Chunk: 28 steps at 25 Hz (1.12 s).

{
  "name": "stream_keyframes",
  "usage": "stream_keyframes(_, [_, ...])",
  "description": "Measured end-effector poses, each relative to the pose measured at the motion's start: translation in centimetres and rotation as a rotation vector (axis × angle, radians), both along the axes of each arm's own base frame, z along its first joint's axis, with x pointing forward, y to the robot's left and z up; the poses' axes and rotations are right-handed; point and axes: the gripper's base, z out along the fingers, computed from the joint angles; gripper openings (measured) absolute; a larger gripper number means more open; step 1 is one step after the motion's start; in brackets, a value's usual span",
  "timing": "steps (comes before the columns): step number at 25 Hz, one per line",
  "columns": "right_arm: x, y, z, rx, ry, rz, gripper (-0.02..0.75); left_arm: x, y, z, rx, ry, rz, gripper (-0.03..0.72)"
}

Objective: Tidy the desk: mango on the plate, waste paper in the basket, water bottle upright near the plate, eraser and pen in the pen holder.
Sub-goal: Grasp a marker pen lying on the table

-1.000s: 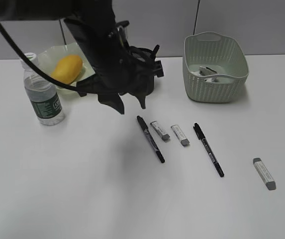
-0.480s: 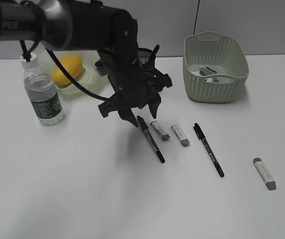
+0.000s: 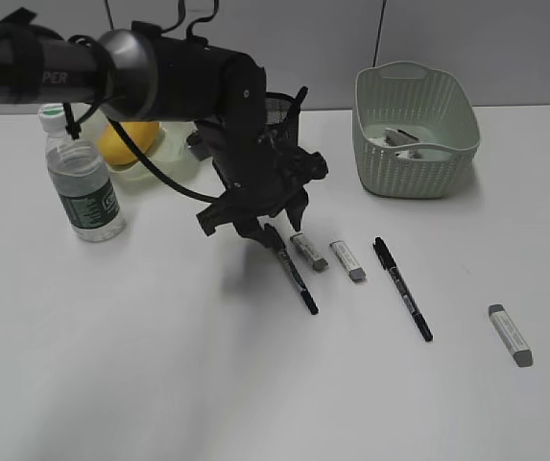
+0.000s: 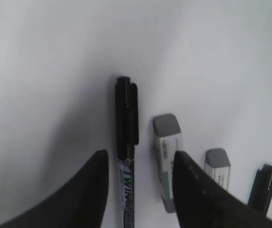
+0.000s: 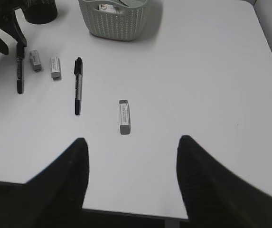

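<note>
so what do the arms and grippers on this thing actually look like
The left arm is glossy black, a thick rounded tube with pale lettering along it and black cables looped beside it. The left gripper is matte black, its two fingers tapering to blunt rounded tips. The right gripper shows only two similar dark, rounded fingers; its arm is out of view.

grey partition panels (image 3: 466, 38) with dark seams stand behind, evenly lit
</note>
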Motion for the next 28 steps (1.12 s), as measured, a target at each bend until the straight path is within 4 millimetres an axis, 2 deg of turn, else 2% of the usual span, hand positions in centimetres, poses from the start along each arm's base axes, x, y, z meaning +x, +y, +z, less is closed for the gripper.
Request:
stream_keyframes(4, [0.0,0.0,0.0,0.001,0.000,0.000,0.470,0.6,0.7,-0.3,0.007,0.002,0.016,0.336])
stream_keyframes(13, [0.0,0.0,0.0,0.001,-0.001,0.000,0.469,0.7,0.6,-2.2,0.023,0.026,0.019,0.322])
stream_keyframes(20, [0.0,0.0,0.0,0.003,0.000,-0.001,0.470,0.9,0.5,-2.3,0.012,0.012,0.023,0.317])
stream_keyframes(28, [0.0,0.0,0.0,0.003,0.000,-0.001,0.470,1.0,0.4,-2.3,-0.001,-0.004,0.027,0.276])
